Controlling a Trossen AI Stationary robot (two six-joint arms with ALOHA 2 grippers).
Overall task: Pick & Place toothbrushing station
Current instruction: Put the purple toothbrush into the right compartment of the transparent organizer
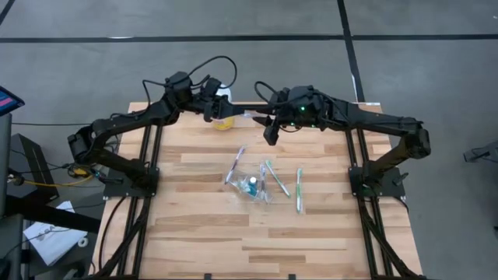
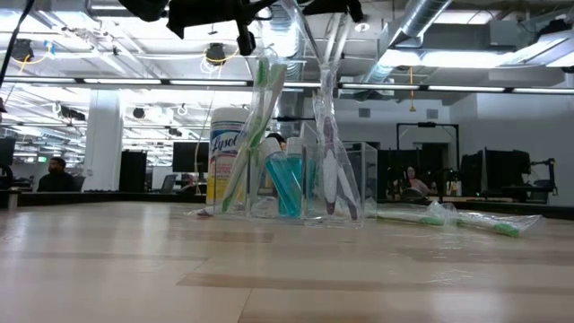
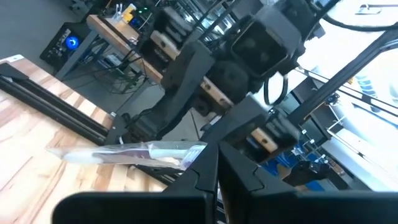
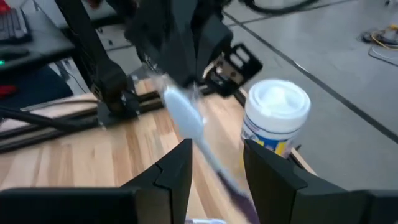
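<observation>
Down on the pale wooden table (image 1: 311, 233), plank-striped and smooth, the clear plastic cup (image 1: 252, 187) lies near the middle, thin and see-through, with something blue-green showing inside it. Around it lie slim toothbrushes in crinkly clear wrappers: a pale green one (image 1: 299, 190) to one side, another green one (image 1: 275, 178) just beside the cup, and a pinkish one (image 1: 235, 164) on the other side. From table height the cup (image 2: 305, 184) shows brushes standing inside it, green (image 2: 256, 135) and white (image 2: 330, 161), and a wrapped green brush (image 2: 466, 218) lies flat farther off.

Behind them stands a round Lysol canister (image 2: 226, 157), white lid, yellow-and-blue label, near the table's far edge.

Up there my right gripper (image 1: 270, 128) hangs above the wood, arm stretched inward and wrist bent down. My fingers (image 4: 174, 174) stand partly apart, with a wrapped toothbrush (image 4: 186, 118) between them, white-blue, glossy, sticking out toward my other arm.

My left gripper (image 1: 212, 107) hovers by the canister (image 1: 223, 117), its dark fingers (image 3: 199, 180) pressed together, holding that same wrapped brush (image 3: 137, 152).
</observation>
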